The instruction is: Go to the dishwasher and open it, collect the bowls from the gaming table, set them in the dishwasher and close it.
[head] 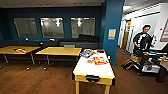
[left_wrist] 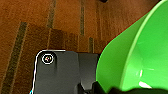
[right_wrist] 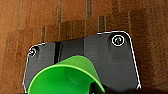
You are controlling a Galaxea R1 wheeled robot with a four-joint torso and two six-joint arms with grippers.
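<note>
In the left wrist view a wide bright green bowl (left_wrist: 135,57) sits large against the robot's dark plate, above the wooden floor (left_wrist: 32,27), and in the right wrist view a smaller green bowl (right_wrist: 63,77) sits the same way over the same kind of floor. Each appears to be carried at its arm's tool, yet the fingers are not to be made out, so whether either tool is apart, together or clamped on a rim cannot be told. In the head view the gaming tabletop (head: 93,68), white-topped and narrow, stands just ahead with colourful flat boxes (head: 96,59) at its far end; no bowl can be made out on it. A person (head: 142,41) stands well apart to the right. The bowls look like thin, smooth plastic: light, stiff enough to keep shape, not fragile, but slippery. The rim wall seems the sound place to pinch, one finger inside and one outside.
</note>
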